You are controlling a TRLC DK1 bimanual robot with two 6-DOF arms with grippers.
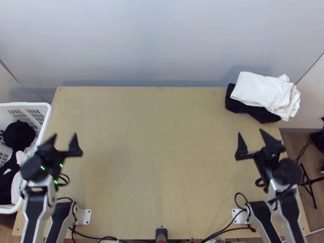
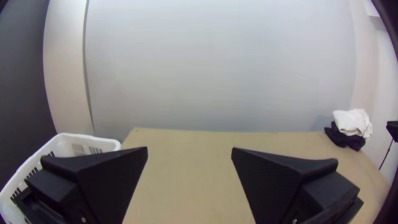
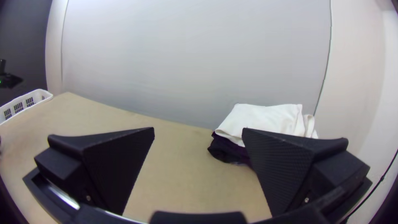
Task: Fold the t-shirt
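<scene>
White folded cloth (image 1: 263, 95), several layers, lies on dark folded cloth (image 1: 245, 106) at the far right corner of the light wooden table (image 1: 162, 154); presumably a pile of finished pieces, set at the corner to leave folding room. White plastic basket with slotted walls (image 1: 28, 104) stands beside the table's left edge; in it, bunched black cloth (image 1: 19, 135) and crumpled white cloth (image 1: 18, 186), likely kept there as the supply for folding.

Task item: cannot tell which piece is the t-shirt; judged most likely among the bunched contents of the basket, at the table's left.

Left gripper (image 1: 65, 135) is over the table's left side; fingers spread wide, nothing between them; a sensible ready pose near the supply. Right gripper (image 1: 250, 132) is over the table's right side, nearer the pile; fingers likewise spread, holding nothing.

Judged stage: folding not begun; next move calls for the left gripper to lift one garment onto the table; risk, tangled cloth coming up two at once.
</scene>
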